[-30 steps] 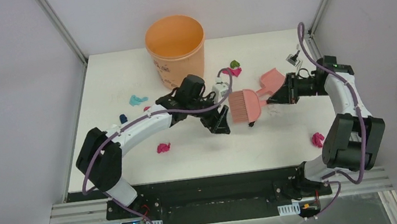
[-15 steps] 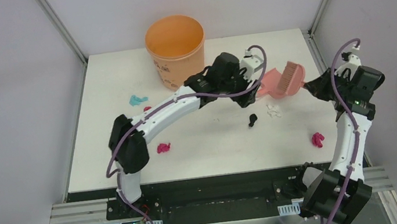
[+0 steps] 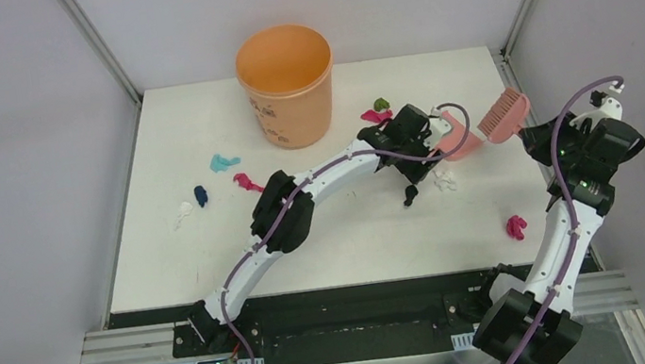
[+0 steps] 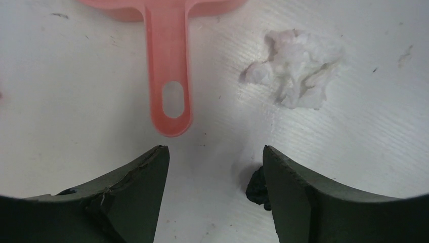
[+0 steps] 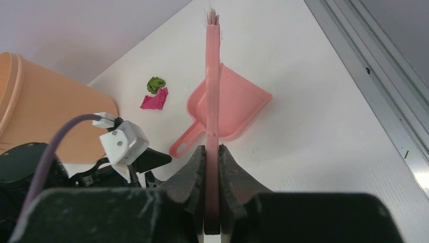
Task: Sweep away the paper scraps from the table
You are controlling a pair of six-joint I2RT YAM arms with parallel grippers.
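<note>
Paper scraps (image 3: 516,227) are seen from above, scattered over the surface (image 3: 355,239). At the left wrist, the left jaws are spread wide and empty before the dustpan (image 4: 169,61) handle, likely for grasping. At the right wrist, the right jaws are clamped on the brush (image 5: 213,76).

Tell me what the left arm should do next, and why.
Probably ease the left gripper forward to straddle the dustpan handle, then close on it. Its jaws are open, the handle lies just ahead, untouched, and the right gripper clamps the brush, so sweeping needs the dustpan held.
</note>
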